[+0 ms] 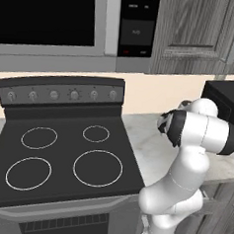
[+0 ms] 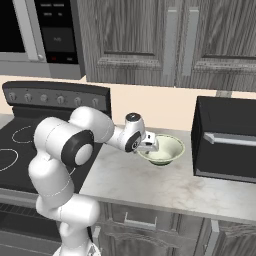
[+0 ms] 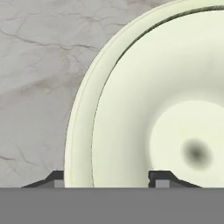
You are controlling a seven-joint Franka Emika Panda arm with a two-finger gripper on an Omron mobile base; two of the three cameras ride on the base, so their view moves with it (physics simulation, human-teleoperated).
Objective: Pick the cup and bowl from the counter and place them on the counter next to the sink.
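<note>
The pale cream bowl stands upright on the marbled counter, between the stove and a black box. My gripper reaches down over the bowl's left rim. In the hand view the bowl lies close under the hand. My gripper straddles its rim, one fingertip outside against the wall and the other inside. A gap shows between the inner fingertip and the wall, so the jaws stand open around the rim. The counter shows beside the bowl. The cup and the sink are out of view.
A black stove top with a knob panel lies left of the counter. A black box-shaped appliance stands at the right, close to the bowl. Dark wood wall cabinets and a microwave hang above.
</note>
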